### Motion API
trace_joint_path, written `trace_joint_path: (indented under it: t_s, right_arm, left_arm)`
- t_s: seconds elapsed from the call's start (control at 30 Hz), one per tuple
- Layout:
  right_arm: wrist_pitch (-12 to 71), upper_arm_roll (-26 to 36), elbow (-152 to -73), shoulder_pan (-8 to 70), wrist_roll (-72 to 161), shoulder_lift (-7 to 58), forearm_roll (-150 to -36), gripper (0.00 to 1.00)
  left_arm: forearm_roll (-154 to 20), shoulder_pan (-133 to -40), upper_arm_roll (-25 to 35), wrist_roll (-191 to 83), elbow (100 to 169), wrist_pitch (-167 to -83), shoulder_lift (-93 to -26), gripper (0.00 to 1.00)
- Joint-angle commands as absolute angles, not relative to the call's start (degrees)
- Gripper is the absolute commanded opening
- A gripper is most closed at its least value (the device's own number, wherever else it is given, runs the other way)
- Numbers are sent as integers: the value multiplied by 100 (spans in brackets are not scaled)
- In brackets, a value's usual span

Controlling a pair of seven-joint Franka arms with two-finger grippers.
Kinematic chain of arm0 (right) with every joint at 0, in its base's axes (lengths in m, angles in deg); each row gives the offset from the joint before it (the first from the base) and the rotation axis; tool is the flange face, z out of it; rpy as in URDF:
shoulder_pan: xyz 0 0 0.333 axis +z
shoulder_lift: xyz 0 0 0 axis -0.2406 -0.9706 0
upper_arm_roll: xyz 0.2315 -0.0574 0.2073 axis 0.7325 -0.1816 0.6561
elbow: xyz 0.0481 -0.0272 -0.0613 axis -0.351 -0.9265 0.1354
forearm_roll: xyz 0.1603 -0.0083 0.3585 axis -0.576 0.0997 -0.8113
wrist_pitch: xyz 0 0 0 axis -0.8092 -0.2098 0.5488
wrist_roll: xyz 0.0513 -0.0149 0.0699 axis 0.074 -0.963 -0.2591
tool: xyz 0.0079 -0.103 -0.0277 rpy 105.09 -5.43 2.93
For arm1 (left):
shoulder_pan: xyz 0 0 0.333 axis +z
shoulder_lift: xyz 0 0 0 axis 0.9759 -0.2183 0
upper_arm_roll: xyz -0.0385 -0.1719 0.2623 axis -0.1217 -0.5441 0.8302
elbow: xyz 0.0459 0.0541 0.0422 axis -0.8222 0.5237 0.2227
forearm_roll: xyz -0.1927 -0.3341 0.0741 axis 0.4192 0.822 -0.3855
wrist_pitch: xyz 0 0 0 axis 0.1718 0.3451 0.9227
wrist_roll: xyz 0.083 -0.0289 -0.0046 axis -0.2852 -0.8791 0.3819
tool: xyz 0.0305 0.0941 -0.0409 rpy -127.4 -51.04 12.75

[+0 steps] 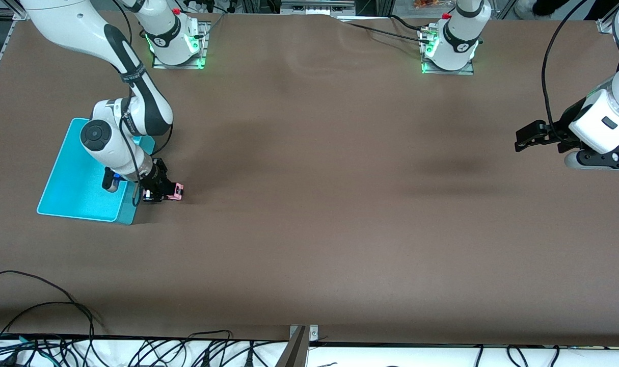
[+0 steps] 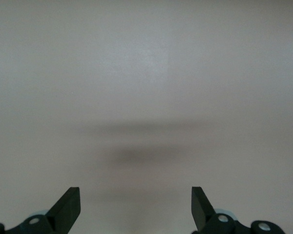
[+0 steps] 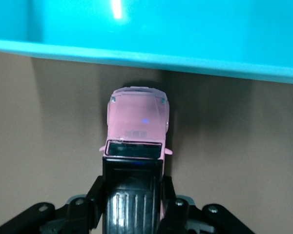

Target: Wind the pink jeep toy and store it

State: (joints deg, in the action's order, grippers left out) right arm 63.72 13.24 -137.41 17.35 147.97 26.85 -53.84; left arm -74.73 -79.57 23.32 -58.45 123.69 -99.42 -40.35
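The pink jeep toy [image 3: 136, 127] is held above the brown worktop [image 1: 340, 204] just beside the cyan bin [image 1: 75, 188], at the right arm's end. Its long axis runs toward the bin wall, hood leading. The right gripper [image 1: 161, 192] has its jaws pinching the toy's black-roofed rear. The left gripper [image 2: 136, 207] waits over bare worktop at the left arm's end, jaws spread.

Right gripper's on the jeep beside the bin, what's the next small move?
Probably lift the pink jeep toy over the bin wall and set it inside: the right gripper is shut on its rear, wheels apparently down, hood facing the cyan bin.
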Motion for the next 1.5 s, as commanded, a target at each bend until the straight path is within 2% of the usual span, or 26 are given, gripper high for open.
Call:
trace_joint_path:
  t_s: [0.0,0.17,0.3,0.47,0.83,1.17,1.47]
  right_arm:
    - [5335,1332,-13191,1823,14986,2966,-5249,43]
    - [4385,1332,-12566,1832,14977,2975,-5056,43]
    - [3945,1332,-12276,1832,14960,3071,-4793,43]
    - [3620,1297,-12231,1779,14688,3352,-4634,43]
    - [3048,516,-12257,1762,13317,3739,-4722,43]
    - [3337,-73,-12696,1753,12886,3713,-5099,44]
    - [4672,-267,-13795,1744,12833,3661,-5196,45]
  left_arm:
    - [-7336,-7915,2345,-5940,12359,-9844,-3951,100]
    - [-7353,-7932,2337,-5931,12359,-9792,-3951,100]
    - [-7354,-7932,2337,-5931,12359,-9791,-3960,100]
    - [-7354,-7924,2337,-5923,12351,-9765,-3951,100]
    - [-7362,-7924,2337,-5923,12351,-9721,-3951,100]
    - [-7380,-7924,2337,-5923,12351,-9721,-3951,100]
    - [-7389,-7924,2337,-5923,12351,-9721,-3960,100]
